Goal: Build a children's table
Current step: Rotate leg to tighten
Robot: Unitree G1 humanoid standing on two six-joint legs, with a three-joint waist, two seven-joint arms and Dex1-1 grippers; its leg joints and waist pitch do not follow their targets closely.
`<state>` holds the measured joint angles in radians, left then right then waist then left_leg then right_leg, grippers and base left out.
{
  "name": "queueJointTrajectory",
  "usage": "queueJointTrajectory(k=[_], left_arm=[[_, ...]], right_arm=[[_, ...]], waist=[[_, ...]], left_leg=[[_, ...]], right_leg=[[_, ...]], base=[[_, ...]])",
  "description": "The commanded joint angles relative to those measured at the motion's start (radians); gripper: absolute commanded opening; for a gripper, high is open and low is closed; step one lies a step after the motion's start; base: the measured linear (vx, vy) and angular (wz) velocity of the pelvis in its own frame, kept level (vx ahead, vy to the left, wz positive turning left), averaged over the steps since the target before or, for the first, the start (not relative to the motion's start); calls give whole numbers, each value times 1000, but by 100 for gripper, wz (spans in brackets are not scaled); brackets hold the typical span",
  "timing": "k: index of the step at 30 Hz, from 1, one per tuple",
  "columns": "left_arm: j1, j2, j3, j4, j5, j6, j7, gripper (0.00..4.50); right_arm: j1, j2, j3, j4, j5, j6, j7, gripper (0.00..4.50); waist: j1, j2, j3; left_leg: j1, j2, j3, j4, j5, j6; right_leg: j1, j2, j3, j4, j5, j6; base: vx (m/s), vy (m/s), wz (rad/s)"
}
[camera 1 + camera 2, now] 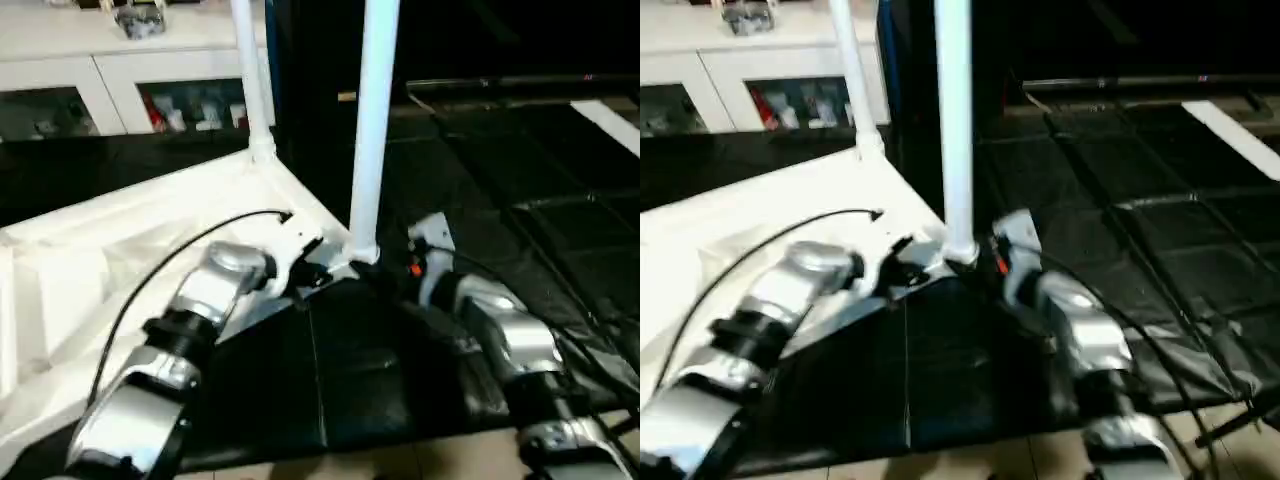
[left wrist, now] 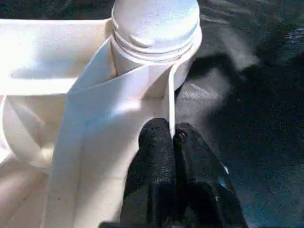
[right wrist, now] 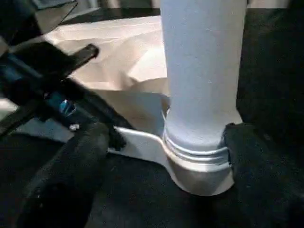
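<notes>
The children's table top (image 1: 120, 250) lies upside down on black mats, ribbed side up. Two white legs stand upright in its corner sockets, one at the near corner (image 1: 368, 130) and one at the far corner (image 1: 250, 80). My left gripper (image 2: 172, 137) is shut on the thin side wall of the top, just short of the near corner socket (image 2: 152, 42). My right gripper (image 3: 166, 135) is open at the base of the near leg (image 3: 204, 71). Its fingers (image 3: 71, 175) stand on either side of the leg, with a gap on one side.
A white glass-door cabinet (image 1: 120, 70) stands at the back left. Black floor mats (image 1: 520, 180) spread to the right and front, ending at a pale floor (image 1: 400, 465). A black cable (image 1: 180, 250) arcs over my left forearm.
</notes>
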<state>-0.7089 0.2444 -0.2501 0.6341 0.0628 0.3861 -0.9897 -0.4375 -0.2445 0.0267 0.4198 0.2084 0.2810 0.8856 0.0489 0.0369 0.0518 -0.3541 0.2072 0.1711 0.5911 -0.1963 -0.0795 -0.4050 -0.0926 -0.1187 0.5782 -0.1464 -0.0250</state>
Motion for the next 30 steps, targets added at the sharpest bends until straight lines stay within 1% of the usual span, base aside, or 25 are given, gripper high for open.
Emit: queueJointTrajectory(k=[1,2,3,5,6,7,8,9,10,11,12,13,16,21,22,23,24,25,26,27,28,30], left_arm=[[-2,13,-35,-58,-36,-71,-117,0],[5,29,-43,-62,-40,-80,-156,0],[12,53,-55,-65,-43,-105,-212,0],[15,66,-61,-68,-45,-125,-243,0],[16,70,-62,-69,-47,-129,-255,0],[18,84,-70,-74,-50,-143,-288,0],[19,92,-75,-77,-53,-149,-309,0],[20,102,-81,-82,-58,-155,-336,0],[20,116,-92,-87,-64,-168,-376,0],[20,121,-98,-88,-65,-175,-393,0],[20,127,-106,-90,-65,-183,-409,0],[20,127,-106,-90,-65,-183,-409,0],[19,141,-132,-93,-57,-215,-457,0],[28,148,-161,-119,-50,-232,-499,0],[29,148,-163,-123,-50,-233,-503,0],[32,147,-166,-128,-48,-232,-505,0],[35,146,-170,-132,-47,-234,-506,0],[35,146,-172,-132,-47,-236,-506,0],[36,146,-173,-131,-47,-240,-505,0],[36,146,-173,-131,-47,-240,-505,0],[37,147,-174,-128,-47,-245,-505,0],[36,148,-175,-125,-47,-249,-505,0]], right_arm=[[4,-25,12,-42,34,17,83,434],[8,-50,12,-54,47,26,123,441],[14,-89,18,-67,63,40,184,446],[16,-112,24,-73,71,50,219,446],[17,-120,26,-76,74,54,231,446],[20,-143,34,-81,79,64,270,446],[22,-157,40,-85,83,69,293,446],[24,-176,48,-89,85,74,323,446],[25,-199,59,-91,88,77,365,446],[24,-207,63,-91,90,77,381,446],[24,-213,67,-90,90,73,394,446],[24,-213,67,-90,90,73,394,446],[19,-231,89,-88,86,58,439,446],[0,-219,107,-64,83,46,464,446],[-3,-218,109,-60,83,45,466,428],[-8,-215,112,-53,83,41,467,428],[-17,-212,117,-45,82,36,474,428],[-20,-211,118,-42,81,35,479,415],[-24,-209,124,-38,80,35,485,400],[-24,-209,124,-38,80,35,485,393],[-30,-206,133,-33,79,35,492,390],[-36,-202,139,-25,76,28,496,363]], waist=[[7,-8,-73],[12,-8,-73],[20,-7,-74],[30,-5,-75],[34,-4,-74],[44,-3,-76],[45,-5,-74],[50,-6,-74],[52,-5,-74],[56,-5,-75],[58,-9,-75],[60,-8,-75],[64,-9,-76],[65,-9,-75],[66,-9,-75],[65,-9,-75],[65,-9,-75],[64,-9,-75],[64,-17,-76],[65,-15,-75],[64,-16,-76],[63,-16,-76]], left_leg=[[-1,18,-1,-62,-155,91],[0,19,-2,-62,-154,95],[3,21,0,-62,-151,99],[9,26,4,-60,-148,98],[7,26,3,-61,-146,98],[9,26,3,-61,-151,92],[10,28,5,-62,-156,90],[7,28,3,-63,-153,83],[7,28,4,-63,-153,81],[9,29,3,-62,-154,77],[5,28,4,-62,-153,77],[6,27,4,-62,-154,76],[5,27,3,-61,-147,74],[5,28,3,-63,-152,66],[6,29,3,-62,-152,65],[8,29,4,-63,-155,64],[5,29,4,-63,-151,63],[4,29,3,-63,-148,63],[3,28,4,-62,-146,67],[1,27,3,-62,-143,69],[0,27,3,-61,-135,72],[0,27,3,-61,-130,73]], right_leg=[[66,-55,50,-67,-290,-192],[67,-55,50,-66,-283,-193],[64,-54,50,-65,-267,-201],[58,-53,53,-60,-243,-213],[59,-53,52,-59,-242,-214],[57,-54,52,-58,-249,-211],[56,-54,53,-59,-252,-212],[60,-55,53,-57,-254,-212],[58,-56,53,-58,-257,-210],[58,-57,55,-56,-253,-212],[59,-56,55,-55,-251,-211],[58,-58,55,-55,-254,-211],[59,-58,55,-55,-265,-203],[57,-59,56,-58,-286,-199],[57,-59,56,-57,-284,-201],[55,-58,57,-57,-285,-203],[57,-58,57,-56,-281,-202],[58,-58,57,-55,-279,-202],[59,-58,56,-55,-276,-201],[59,-58,56,-53,-276,-200],[60,-59,56,-53,-278,-197],[59,-59,56,-53,-279,-196]], base=[[0,0,0],[0,0,0],[0,0,0],[0,0,0],[0,0,0],[0,0,0],[0,0,0],[0,0,0],[0,0,0],[0,0,0],[0,0,0],[0,0,0],[0,0,0],[0,0,0],[0,0,0],[0,0,0],[0,0,0],[0,0,0],[0,0,0],[0,0,0],[0,0,0],[0,0,0]])
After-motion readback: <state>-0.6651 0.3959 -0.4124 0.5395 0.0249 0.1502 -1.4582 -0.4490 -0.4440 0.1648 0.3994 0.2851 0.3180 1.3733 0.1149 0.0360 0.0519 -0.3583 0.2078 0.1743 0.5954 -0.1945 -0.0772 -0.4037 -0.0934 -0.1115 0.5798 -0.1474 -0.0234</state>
